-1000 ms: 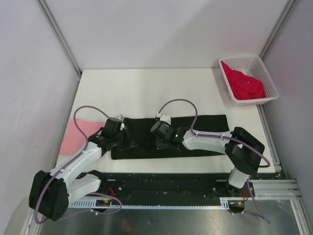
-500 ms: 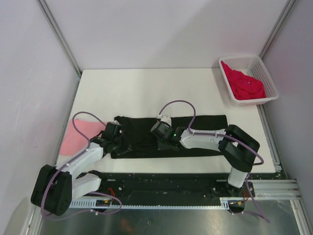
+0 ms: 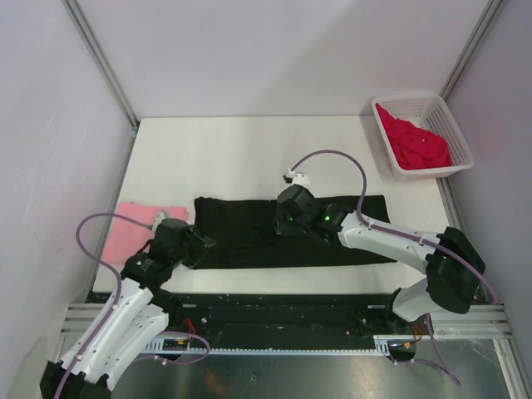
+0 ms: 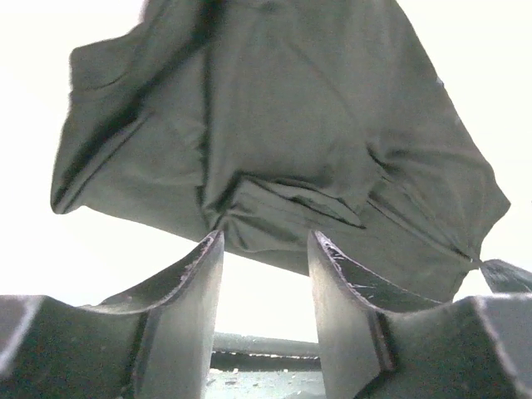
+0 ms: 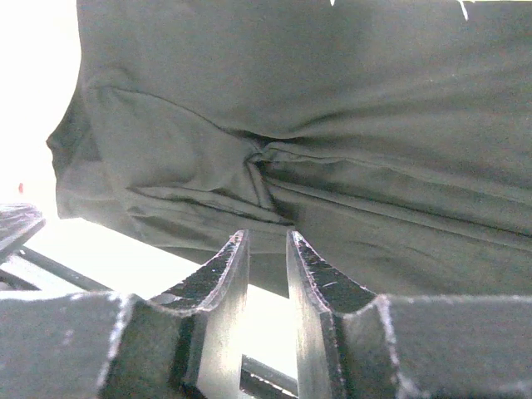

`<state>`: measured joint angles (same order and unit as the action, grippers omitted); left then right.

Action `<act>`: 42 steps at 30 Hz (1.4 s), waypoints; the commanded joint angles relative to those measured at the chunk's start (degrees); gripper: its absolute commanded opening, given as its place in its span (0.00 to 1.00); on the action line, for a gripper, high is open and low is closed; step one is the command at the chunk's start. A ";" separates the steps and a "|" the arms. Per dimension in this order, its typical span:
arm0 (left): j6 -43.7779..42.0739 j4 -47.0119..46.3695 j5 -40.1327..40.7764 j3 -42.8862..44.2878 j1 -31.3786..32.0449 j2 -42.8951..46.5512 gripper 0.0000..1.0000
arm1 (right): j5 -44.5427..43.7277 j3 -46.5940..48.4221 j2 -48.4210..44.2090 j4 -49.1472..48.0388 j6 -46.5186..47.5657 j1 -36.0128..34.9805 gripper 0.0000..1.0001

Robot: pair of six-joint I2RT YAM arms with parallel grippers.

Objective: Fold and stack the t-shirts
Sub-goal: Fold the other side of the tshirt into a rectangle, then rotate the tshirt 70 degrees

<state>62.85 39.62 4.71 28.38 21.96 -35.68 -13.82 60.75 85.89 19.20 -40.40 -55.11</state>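
Note:
The black t-shirt (image 3: 241, 229) lies as a long flat folded strip across the near middle of the table. It fills the left wrist view (image 4: 274, 125) and the right wrist view (image 5: 332, 125). My left gripper (image 3: 196, 248) hovers at the strip's near left corner, open and empty (image 4: 264, 237). My right gripper (image 3: 288, 221) is over the strip's middle, its jaws a narrow gap apart with nothing between them (image 5: 266, 235). The light pink t-shirt (image 3: 133, 229) lies folded at the table's left edge. The crimson t-shirt (image 3: 416, 143) is bunched in the basket.
The white lattice basket (image 3: 416, 100) stands at the far right corner. White walls with metal posts close in the table at the back and sides. A black rail runs along the near edge (image 3: 291, 307).
Both grippers were down on the black shirt. The left arm has drawn back toward the near left and the right gripper has lifted. The shirt now lies flatter.

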 commanded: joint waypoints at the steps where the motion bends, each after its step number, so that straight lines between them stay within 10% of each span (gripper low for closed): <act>1: 12.74 6.71 6.41 -4.39 0.36 2.22 0.51 | -1.69 0.46 -4.33 2.08 1.68 0.16 0.30; 18: 20.95 4.75 16.86 -7.46 0.28 -4.31 0.64 | -0.73 -3.16 -7.77 3.09 1.50 1.28 0.30; 31: 16.77 -4.60 17.34 -6.74 -1.51 -14.85 0.54 | -0.76 -4.79 -9.85 3.33 1.33 2.63 0.29; 42: 3.74 -14.95 16.33 10.30 -7.98 -40.01 0.49 | -0.94 -5.84 -13.05 4.48 2.43 6.95 0.30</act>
<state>73.71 30.92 19.40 30.39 16.36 -67.48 -14.06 55.16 75.75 22.98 -38.94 -50.15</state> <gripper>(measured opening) 0.502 0.295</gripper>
